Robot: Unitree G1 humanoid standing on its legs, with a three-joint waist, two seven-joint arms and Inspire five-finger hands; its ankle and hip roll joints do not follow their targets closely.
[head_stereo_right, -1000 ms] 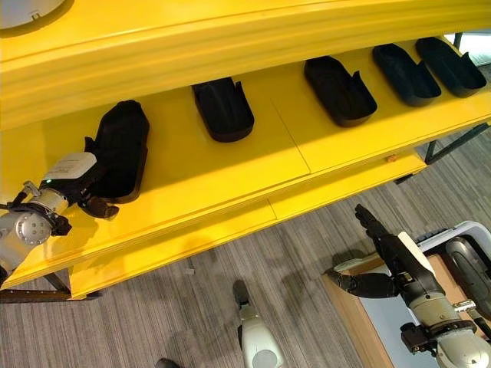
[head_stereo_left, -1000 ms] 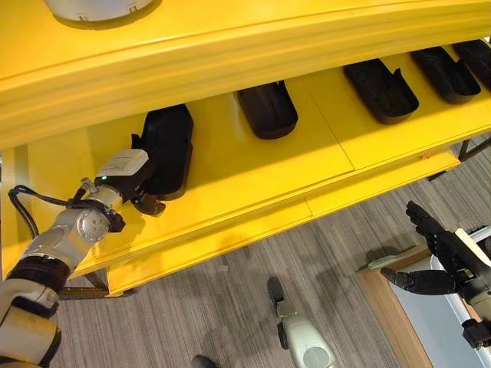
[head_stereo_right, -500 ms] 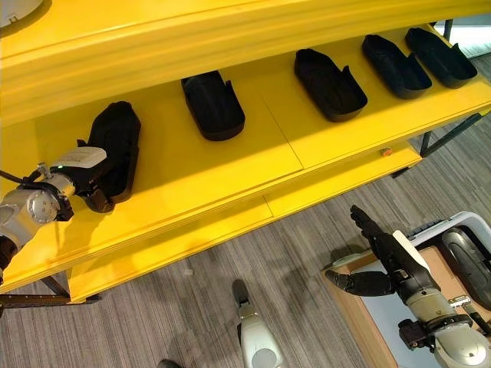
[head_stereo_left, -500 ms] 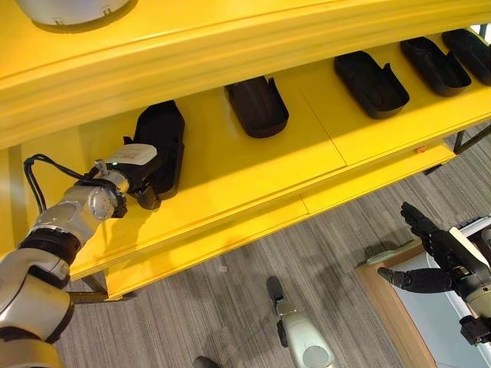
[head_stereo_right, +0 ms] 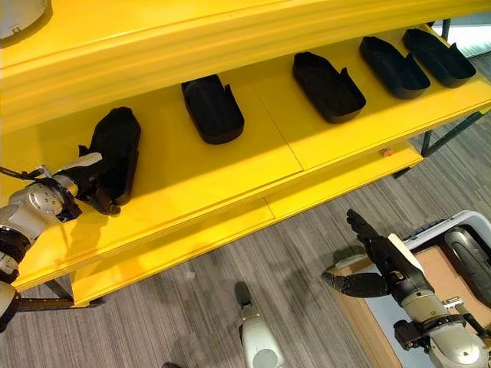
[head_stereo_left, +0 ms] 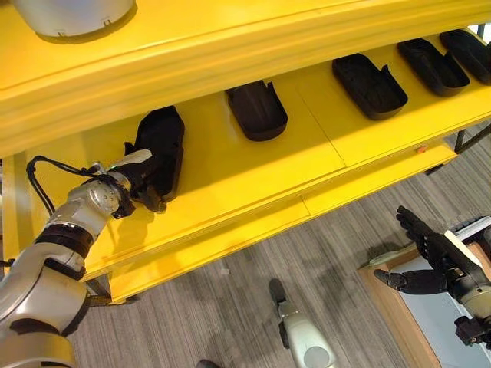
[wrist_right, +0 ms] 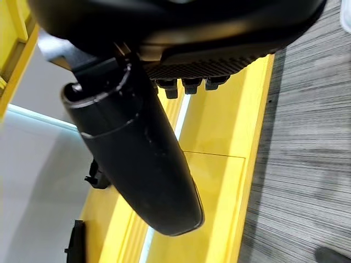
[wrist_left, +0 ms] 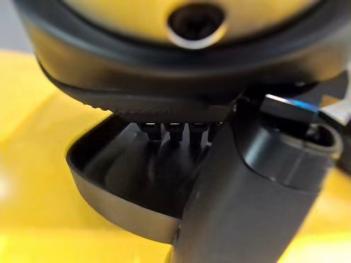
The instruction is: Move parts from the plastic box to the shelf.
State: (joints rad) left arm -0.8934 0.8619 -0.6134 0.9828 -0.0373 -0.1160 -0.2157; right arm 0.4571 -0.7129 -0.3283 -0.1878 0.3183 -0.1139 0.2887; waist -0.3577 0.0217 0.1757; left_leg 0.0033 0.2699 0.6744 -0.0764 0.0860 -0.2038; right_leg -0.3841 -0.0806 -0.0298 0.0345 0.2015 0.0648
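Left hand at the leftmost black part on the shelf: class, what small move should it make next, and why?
Probably keep hold of the part and turn it into line with the others. The part already lies flat on the yellow shelf, but askew from the other parts, while the left hand has its thumb outside the near wall and its fingers inside. The right hand is open, low over the floor.

Both eye views look steeply down from the head, a small step apart, sharing the yellow shelf [head_stereo_left: 253, 165], its row of black parts [head_stereo_right: 328, 86] and the grey floor [head_stereo_left: 230, 307]. The left wrist view sits very close behind the left hand [wrist_left: 258, 181], facing the shelf. The right wrist view looks past the right hand [wrist_right: 137, 159] at shelf and floor.
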